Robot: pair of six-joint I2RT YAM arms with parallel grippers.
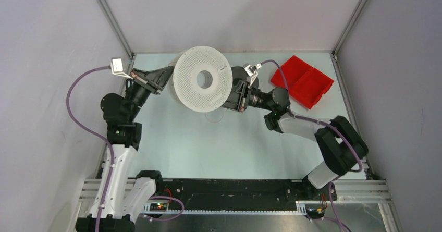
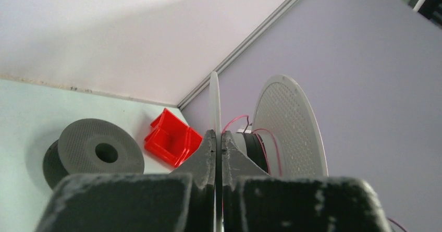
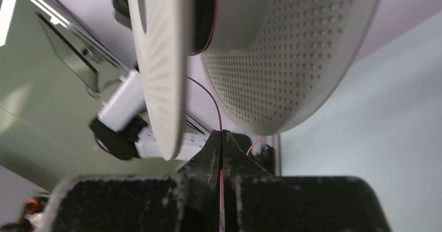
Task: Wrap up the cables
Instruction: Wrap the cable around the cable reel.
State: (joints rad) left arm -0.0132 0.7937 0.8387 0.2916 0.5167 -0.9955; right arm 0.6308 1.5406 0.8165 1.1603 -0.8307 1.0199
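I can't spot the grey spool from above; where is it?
In the left wrist view, the dark grey spool sits on the table at left, beside the red bin.

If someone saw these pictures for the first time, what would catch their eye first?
The big white spool, held aloft at centre: the left gripper clamps its flange, the right gripper pinches its thin red strand. Next, the bright red bin at the far right corner.

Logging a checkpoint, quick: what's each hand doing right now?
Left hand: closed, pinching a flange of the white spool.
Right hand: closed, pinching the thin red filament.
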